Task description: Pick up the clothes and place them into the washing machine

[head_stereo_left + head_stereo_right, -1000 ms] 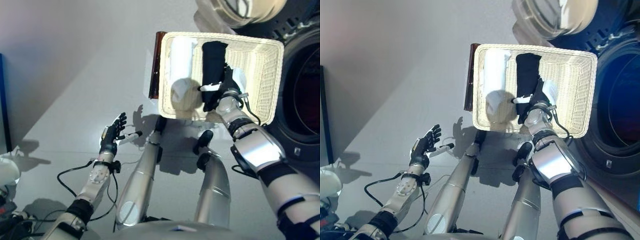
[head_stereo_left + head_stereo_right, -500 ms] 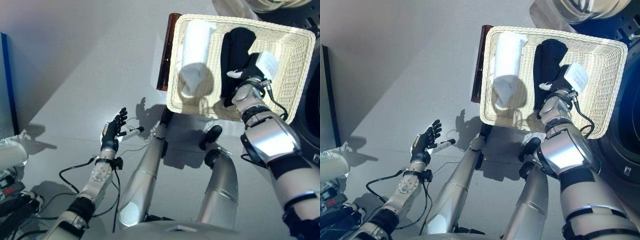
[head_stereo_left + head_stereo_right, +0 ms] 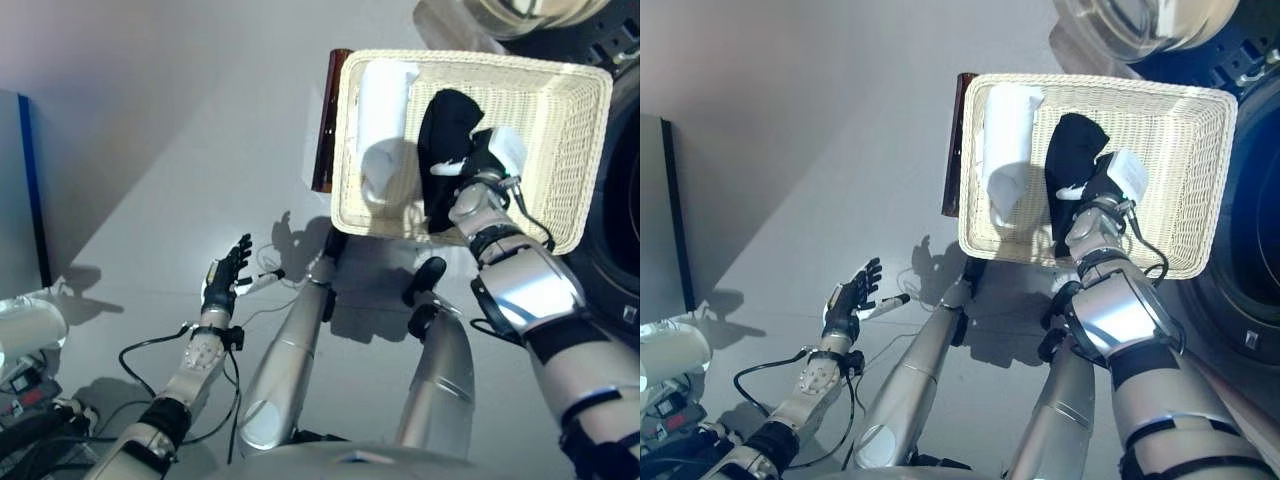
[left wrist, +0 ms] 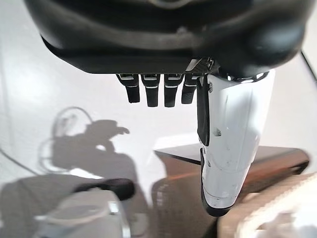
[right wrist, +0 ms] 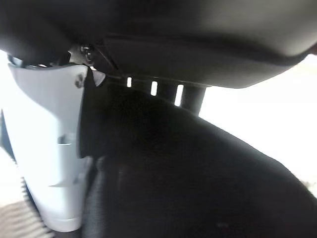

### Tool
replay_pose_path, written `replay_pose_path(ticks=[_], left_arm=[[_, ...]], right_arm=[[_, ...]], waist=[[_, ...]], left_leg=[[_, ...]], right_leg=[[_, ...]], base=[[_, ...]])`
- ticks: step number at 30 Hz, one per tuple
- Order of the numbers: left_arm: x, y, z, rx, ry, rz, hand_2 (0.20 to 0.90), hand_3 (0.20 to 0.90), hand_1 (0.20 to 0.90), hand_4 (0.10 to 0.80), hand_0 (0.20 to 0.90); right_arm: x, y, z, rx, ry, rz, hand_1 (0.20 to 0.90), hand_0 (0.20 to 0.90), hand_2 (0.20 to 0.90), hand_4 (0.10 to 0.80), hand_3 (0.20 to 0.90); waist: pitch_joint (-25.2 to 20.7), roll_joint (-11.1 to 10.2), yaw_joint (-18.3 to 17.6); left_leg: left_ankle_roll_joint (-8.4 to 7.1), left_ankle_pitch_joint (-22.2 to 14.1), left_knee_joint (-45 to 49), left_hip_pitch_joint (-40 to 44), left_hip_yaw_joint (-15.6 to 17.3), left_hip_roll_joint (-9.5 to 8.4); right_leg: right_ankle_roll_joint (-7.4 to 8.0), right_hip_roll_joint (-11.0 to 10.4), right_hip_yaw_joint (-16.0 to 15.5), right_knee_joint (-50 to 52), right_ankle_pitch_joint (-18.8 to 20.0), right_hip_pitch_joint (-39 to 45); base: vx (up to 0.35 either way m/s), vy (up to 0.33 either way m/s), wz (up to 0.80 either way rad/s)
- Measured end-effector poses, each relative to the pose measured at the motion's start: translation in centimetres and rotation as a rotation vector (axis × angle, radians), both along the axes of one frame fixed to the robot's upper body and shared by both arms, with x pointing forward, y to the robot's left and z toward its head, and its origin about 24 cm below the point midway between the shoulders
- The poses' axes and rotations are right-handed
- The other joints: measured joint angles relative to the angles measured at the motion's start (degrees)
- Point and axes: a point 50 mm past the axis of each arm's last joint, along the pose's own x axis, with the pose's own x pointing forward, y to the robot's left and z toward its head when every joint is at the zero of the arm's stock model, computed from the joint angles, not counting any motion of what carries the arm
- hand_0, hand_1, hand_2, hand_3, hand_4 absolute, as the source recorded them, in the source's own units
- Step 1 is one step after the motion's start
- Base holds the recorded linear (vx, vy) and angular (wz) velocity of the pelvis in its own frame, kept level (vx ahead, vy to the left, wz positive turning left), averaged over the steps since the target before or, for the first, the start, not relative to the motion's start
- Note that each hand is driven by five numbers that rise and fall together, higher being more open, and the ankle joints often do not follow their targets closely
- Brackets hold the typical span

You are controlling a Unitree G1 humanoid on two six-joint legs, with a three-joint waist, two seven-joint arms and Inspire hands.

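Observation:
A shallow wicker basket (image 3: 570, 150) rests on a low dark brown box (image 3: 322, 120) beside the washing machine (image 3: 625, 200). In it lie a rolled white garment (image 3: 385, 115) and a black garment (image 3: 442, 130). My right hand (image 3: 482, 165) is inside the basket, its thumb and fingers closed on the black garment, which is bunched up against it. In the right wrist view the black cloth (image 5: 198, 183) lies between the white thumb (image 5: 44, 148) and the fingers. My left hand (image 3: 225, 280) hangs open and empty over the floor, far to the left of the basket.
The washing machine's open round door (image 3: 520, 15) shows above the basket, and its dark drum opening (image 3: 1255, 230) is to the basket's right. A blue-edged panel (image 3: 30, 190) stands at the far left. The brown box also shows in the left wrist view (image 4: 277, 161).
The camera has shifted. The black garment has bunched up and shortened toward my right hand, which has closed on it. My left hand has stayed open and idle.

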Motion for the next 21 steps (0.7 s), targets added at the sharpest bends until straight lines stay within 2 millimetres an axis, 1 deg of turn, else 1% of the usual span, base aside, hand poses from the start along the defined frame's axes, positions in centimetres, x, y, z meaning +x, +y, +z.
replay_pose_path(ticks=[3,4,5,7,8,10,11,13,16,18,20,21], left_arm=[[-0.7,0.5,-0.9,0.017,0.046,0.011,0.900,0.900,0.900,0.800,0.900],[-0.8,0.5,-1.1,0.019,0.057,0.014,0.900,0.900,0.900,0.800,0.900],[-0.9,0.6,-1.3,0.022,0.068,0.016,0.900,0.900,0.900,0.800,0.900],[-1.2,0.7,-1.7,0.028,0.089,0.012,0.900,0.900,0.900,0.800,0.900],[-1.4,0.9,-2.0,0.035,0.104,0.017,0.900,0.900,0.900,0.800,0.900],[-1.5,0.8,-2.1,0.032,0.112,0.016,0.900,0.900,0.900,0.800,0.900],[-1.6,0.7,-2.2,0.029,0.113,0.015,0.900,0.900,0.900,0.800,0.900],[-1.7,0.5,-2.4,0.022,0.119,0.016,0.900,0.900,0.900,0.800,0.900],[-2.1,0.3,-2.7,0.016,0.135,0.020,0.900,0.900,0.900,0.800,0.900],[-2.3,0.0,-3.0,0.006,0.143,0.021,0.900,0.900,0.900,0.800,0.900],[-2.5,-0.6,-3.2,-0.010,0.153,0.018,0.900,0.900,0.900,0.800,0.900],[-2.5,-0.7,-3.3,-0.014,0.153,0.016,0.900,0.900,0.900,0.800,0.900]], right_arm=[[-0.3,-0.1,-0.9,0.277,-0.117,-0.046,0.200,0.200,0.200,0.300,0.200],[-0.5,-0.4,-1.1,0.366,-0.161,-0.077,0.200,0.200,0.200,0.300,0.200],[-0.8,-0.6,-1.6,0.441,-0.192,-0.099,0.200,0.200,0.200,0.300,0.200],[-1.3,-1.2,-2.5,0.600,-0.254,-0.162,0.200,0.200,0.200,0.300,0.200],[-1.5,-1.3,-2.8,0.660,-0.281,-0.188,0.200,0.200,0.200,0.300,0.200],[-2.0,-1.8,-3.3,0.848,-0.409,-0.255,0.200,0.200,0.200,0.300,0.200],[-2.2,-2.0,-3.5,0.902,-0.451,-0.282,0.200,0.200,0.200,0.300,0.200],[-2.5,-2.3,-3.8,0.968,-0.498,-0.320,0.200,0.200,0.200,0.300,0.200],[-2.8,-2.4,-4.1,0.999,-0.533,-0.345,0.200,0.200,0.200,0.300,0.200],[-2.9,-2.5,-3.9,1.007,-0.563,-0.344,0.200,0.200,0.200,0.300,0.200],[-2.8,-2.6,-3.4,1.002,-0.601,-0.340,0.200,0.200,0.200,0.300,0.200],[-2.8,-2.6,-3.2,1.006,-0.608,-0.342,0.200,0.200,0.200,0.300,0.200]], waist=[[-0.1,0.1,-0.9],[-0.1,0.1,-1.6],[-0.2,0.2,-1.3],[-0.3,0.4,-1.8],[-0.4,0.5,-2.1],[-0.5,0.7,-2.7],[-0.7,1.1,-2.7],[-1.3,1.9,-3.3],[-2.2,2.8,-4.2],[-2.8,3.4,-4.5],[-3.6,4.4,-5.2],[-3.7,4.7,-5.4]], left_leg=[[0.52,0.3,-1.6,1.7,1.0,0.00],[0.58,0.3,-2.0,2.3,1.5,0.10],[0.86,0.4,-2.3,2.9,2.0,0.03],[1.27,-0.1,-2.7,4.4,2.2,0.20],[1.30,0.2,-3.1,5.0,2.5,-0.06],[1.42,0.3,-4.3,6.6,3.4,0.05],[1.40,0.4,-4.8,7.1,3.5,0.08],[1.39,0.7,-5.9,8.2,3.6,0.09],[1.57,1.1,-7.6,9.8,3.9,0.11],[1.63,1.2,-8.5,10.7,4.4,0.12],[2.10,1.5,-9.5,11.2,4.8,0.06],[2.46,1.8,-9.6,11.3,4.8,0.06]], right_leg=[[0.55,0.3,0.8,-2.0,1.1,1.3],[0.76,0.5,1.4,-2.8,1.5,1.7],[0.73,0.7,1.7,-3.1,2.0,2.2],[1.39,1.0,2.0,-4.4,2.6,3.8],[1.46,1.1,2.3,-4.7,3.2,4.3],[1.53,1.1,3.0,-6.3,3.3,5.4],[1.59,1.1,3.1,-7.0,3.7,5.9],[2.06,1.4,3.2,-8.9,4.5,7.1],[2.43,1.7,3.7,-10.7,5.1,8.5],[2.46,1.9,4.4,-11.5,5.6,9.0],[2.79,1.9,4.5,-11.8,6.1,9.0],[2.67,1.9,4.5,-11.8,6.2,9.0]], base=[[0.005,0.000,-0.16],[0.041,-0.009,-0.23],[0.032,-0.007,-0.24],[-0.027,0.014,-0.21],[-0.073,0.029,-0.15],[0.048,-0.003,-0.19],[0.053,-0.008,-0.20],[0.045,0.003,-0.12],[0.038,0.002,-0.10],[0.043,0.010,-0.17],[0.031,0.014,-0.09],[0.018,0.005,-0.05]])
